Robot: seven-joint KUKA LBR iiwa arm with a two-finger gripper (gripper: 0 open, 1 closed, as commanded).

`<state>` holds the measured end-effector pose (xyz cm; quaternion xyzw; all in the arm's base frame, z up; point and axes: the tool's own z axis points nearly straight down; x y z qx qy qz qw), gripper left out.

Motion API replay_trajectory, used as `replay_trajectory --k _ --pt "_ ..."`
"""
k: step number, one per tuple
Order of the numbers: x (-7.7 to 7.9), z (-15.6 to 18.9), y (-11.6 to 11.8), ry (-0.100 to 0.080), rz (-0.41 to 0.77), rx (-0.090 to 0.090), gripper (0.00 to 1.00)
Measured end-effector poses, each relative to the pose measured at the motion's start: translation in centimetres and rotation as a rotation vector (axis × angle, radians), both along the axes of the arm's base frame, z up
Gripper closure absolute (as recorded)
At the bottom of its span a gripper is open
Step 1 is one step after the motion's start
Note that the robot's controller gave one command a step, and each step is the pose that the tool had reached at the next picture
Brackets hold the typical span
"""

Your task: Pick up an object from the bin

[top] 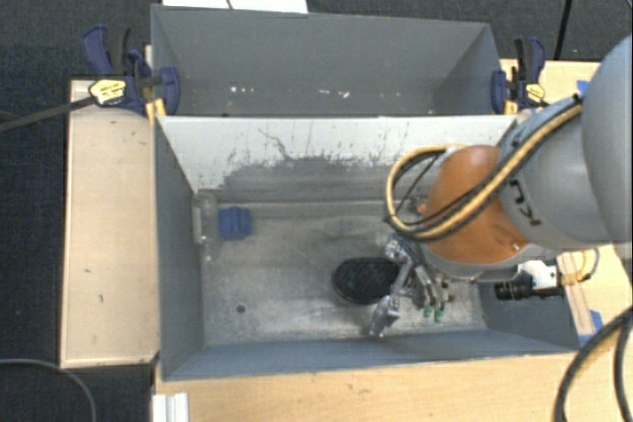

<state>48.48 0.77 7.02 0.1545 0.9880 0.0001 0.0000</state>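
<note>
My gripper (391, 286) is low in the bin's front right part, under the orange wrist cover. It looks open: one metal fingertip (382, 315) shows near the front wall and the other (399, 255) further back. A black rounded object (361, 280) lies on the bin floor just left of the gripper, its right edge reaching in between the two fingertips. I cannot tell whether they touch it.
A small blue block (235, 222) lies at the left of the bin floor, with a clear see-through piece (205, 217) beside it against the left wall. The arm and its cables cover the bin's right side.
</note>
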Motion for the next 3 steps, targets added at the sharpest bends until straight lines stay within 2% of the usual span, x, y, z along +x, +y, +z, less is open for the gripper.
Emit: replay_trajectory --k 1,2,3 --pt "-0.2 0.1 4.2 -0.004 -0.351 0.001 0.0" --pt "-0.2 0.1 4.3 0.001 -0.347 0.002 1.0" --pt "-0.1 12.9 4.3 -0.008 -0.342 0.002 1.0"
